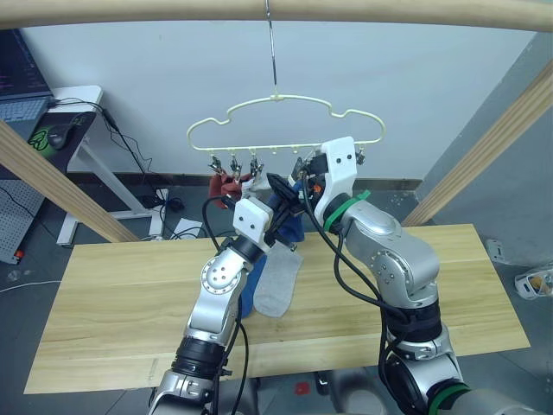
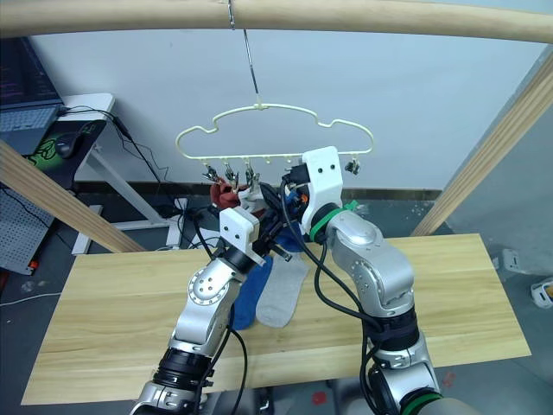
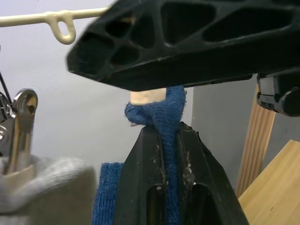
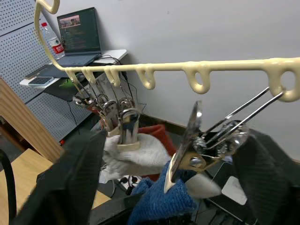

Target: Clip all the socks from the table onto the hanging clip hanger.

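Left claw [image 3: 164,140]: fingers pinched on a blue sock [image 3: 166,110], lifted to a metal clip [image 4: 187,140] under the clip hanger [image 1: 285,108].
Right claw [image 1: 289,186]: beside that clip; fingers spread open.
Hanger: red sock [image 1: 226,184] and grey sock [image 4: 136,154] clipped.
Desk [image 1: 112,294]: grey sock [image 1: 278,285] and blue sock [image 1: 249,294] lie together.

Lighting is even, bright and diffuse, with no harsh shadows on the counter [image 1: 121,285]. Head views are sharp. Close black fingers [image 3: 154,187] blur in wrist views; metal clips [image 4: 129,123] show glare.
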Tool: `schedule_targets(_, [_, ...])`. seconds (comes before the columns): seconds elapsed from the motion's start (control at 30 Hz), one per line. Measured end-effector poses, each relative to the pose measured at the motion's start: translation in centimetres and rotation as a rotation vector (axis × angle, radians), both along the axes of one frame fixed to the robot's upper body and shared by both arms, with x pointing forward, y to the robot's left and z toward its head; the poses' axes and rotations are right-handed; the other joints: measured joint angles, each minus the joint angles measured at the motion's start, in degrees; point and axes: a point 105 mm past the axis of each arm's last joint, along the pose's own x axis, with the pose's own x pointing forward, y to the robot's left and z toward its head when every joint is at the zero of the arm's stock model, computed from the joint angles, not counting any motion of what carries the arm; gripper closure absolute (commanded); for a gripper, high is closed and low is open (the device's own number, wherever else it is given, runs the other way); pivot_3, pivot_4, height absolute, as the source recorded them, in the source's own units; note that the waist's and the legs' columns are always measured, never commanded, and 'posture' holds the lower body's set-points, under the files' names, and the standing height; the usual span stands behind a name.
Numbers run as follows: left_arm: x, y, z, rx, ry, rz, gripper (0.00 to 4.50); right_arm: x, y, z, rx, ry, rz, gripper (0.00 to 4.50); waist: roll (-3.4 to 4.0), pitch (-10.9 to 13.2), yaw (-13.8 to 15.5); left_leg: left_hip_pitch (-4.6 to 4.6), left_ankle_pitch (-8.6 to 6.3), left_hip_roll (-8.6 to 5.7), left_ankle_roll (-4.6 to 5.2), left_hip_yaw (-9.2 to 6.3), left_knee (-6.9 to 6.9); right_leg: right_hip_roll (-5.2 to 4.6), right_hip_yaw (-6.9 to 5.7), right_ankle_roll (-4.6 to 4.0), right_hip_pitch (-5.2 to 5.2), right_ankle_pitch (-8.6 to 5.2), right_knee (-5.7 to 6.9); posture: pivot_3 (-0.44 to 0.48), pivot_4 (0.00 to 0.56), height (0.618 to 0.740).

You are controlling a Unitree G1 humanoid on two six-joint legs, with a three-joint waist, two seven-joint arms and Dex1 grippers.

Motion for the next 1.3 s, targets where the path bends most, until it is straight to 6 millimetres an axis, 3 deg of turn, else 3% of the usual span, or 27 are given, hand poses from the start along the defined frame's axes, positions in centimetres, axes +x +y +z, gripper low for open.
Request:
schedule_targets(0.07, [0.0,0.0,0.1,0.001,-0.003,0.0,4.5,-0.1,0.1,-0.1,0.0,0.005,0.012,0.51,0.0,0.0,0.0,0.01,0.0,0.0,0.0,-0.01,0.02,0.0,0.0,0.0,0.0,0.0,0.04,-0.169,0.256,0.74])
schedule_targets(0.37, [0.2,0.2,-0.1,0.01,0.013,0.002,1.84,-0.3,-0.4,-0.5,-0.018,0.021,0.016,0.48,0.0,0.0,0.0,0.21,0.04,-0.08,0.04,0.02,0.08,0.02,0.02,0.01,0.0,-0.01,0.48,-0.17,0.255,0.74])
schedule_targets(0.77, [-1.4,3.4,-2.2,0.147,0.09,0.021,1.84,-1.9,-2.9,-0.8,-0.118,-0.045,0.0,0.48,0.0,0.0,-0.1,0.47,0.05,-0.04,0.04,0.15,0.06,0.09,0.07,0.02,0.09,-0.02,0.59,-0.18,0.251,0.74])
schedule_targets(0.9, [-2.2,4.0,-2.0,0.161,0.108,-0.025,1.84,-3.0,-3.2,-0.9,-0.138,-0.064,0.009,0.48,-0.01,0.0,-0.1,0.52,0.05,-0.04,0.04,0.16,0.07,0.09,0.06,0.02,0.13,-0.02,0.6,-0.183,0.245,0.74])
schedule_targets(1.07, [-3.0,4.1,-0.9,0.179,0.114,-0.092,1.78,-3.5,-3.8,-1.3,-0.143,-0.061,-0.007,2.1,-0.02,0.0,-0.1,0.7,0.06,-0.04,0.04,0.2,0.06,0.09,0.07,0.03,0.26,-0.03,0.6,-0.189,0.229,0.74])
schedule_targets(1.3, [-3.1,4.0,1.0,0.185,0.103,-0.136,1.78,-3.2,-4.5,-1.6,-0.142,-0.052,-0.09,2.1,-0.07,-0.1,-0.2,0.74,0.06,-0.05,0.03,0.2,0.06,0.11,0.07,0.04,0.29,-0.04,0.62,-0.187,0.213,0.74])
